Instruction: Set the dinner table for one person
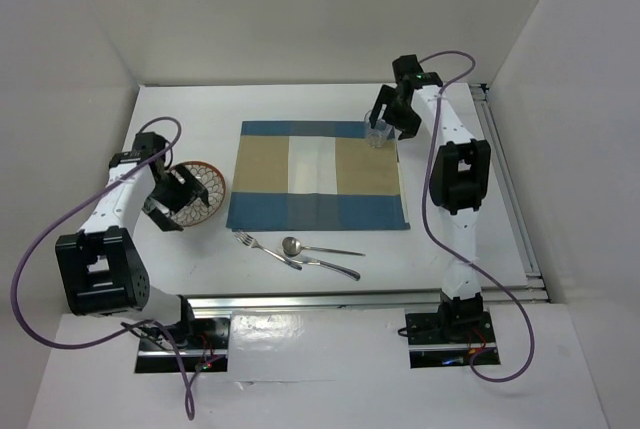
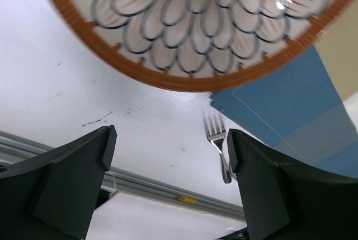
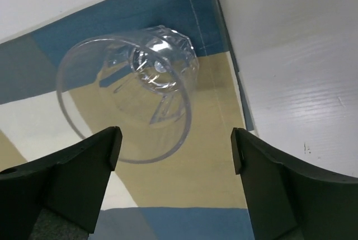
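Observation:
The white dinner table carries a blue-and-tan checked placemat. A patterned plate with an orange rim lies left of the mat; it also shows in the left wrist view. My left gripper is open and empty just near of the plate. A clear glass stands upright on the mat's far right corner, also seen in the right wrist view. My right gripper is open and empty just above it. A fork, spoon and knife lie near of the mat.
Metal rails run along the table's near edge and right edge. The fork's tines show between my left fingers, beside the mat's blue corner. White walls enclose the table on three sides.

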Robot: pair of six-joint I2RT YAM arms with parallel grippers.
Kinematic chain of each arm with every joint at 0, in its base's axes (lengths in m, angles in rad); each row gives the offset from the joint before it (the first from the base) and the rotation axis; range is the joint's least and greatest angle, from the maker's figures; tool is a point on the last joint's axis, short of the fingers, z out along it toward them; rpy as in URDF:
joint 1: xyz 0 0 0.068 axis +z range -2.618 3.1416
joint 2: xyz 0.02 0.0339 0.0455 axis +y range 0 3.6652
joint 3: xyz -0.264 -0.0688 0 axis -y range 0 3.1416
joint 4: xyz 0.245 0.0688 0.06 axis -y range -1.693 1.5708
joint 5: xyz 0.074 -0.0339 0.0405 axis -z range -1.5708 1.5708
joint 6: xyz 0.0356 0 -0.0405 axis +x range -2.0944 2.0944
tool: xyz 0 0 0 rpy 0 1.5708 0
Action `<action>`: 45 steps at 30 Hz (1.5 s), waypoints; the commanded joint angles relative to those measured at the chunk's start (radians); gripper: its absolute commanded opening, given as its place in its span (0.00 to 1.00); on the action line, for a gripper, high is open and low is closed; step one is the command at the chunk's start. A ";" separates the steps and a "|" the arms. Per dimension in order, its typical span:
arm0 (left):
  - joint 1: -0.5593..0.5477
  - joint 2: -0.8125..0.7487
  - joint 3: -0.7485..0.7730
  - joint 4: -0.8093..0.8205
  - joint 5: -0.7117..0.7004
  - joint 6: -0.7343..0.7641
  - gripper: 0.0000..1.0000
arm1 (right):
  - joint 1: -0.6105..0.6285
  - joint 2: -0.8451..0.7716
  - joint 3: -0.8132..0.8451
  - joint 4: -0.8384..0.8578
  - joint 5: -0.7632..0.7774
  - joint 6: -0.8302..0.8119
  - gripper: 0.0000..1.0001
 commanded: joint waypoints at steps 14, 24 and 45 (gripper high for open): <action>0.174 -0.064 -0.245 0.281 -0.062 -0.307 0.96 | -0.002 -0.525 -0.353 0.197 -0.136 -0.019 0.99; 0.193 0.037 -0.236 0.401 -0.080 -0.336 0.80 | -0.011 -0.703 -0.521 0.178 -0.116 -0.038 0.99; 0.211 0.014 -0.052 0.361 -0.042 -0.242 0.00 | -0.020 -0.757 -0.528 0.113 -0.060 -0.047 0.99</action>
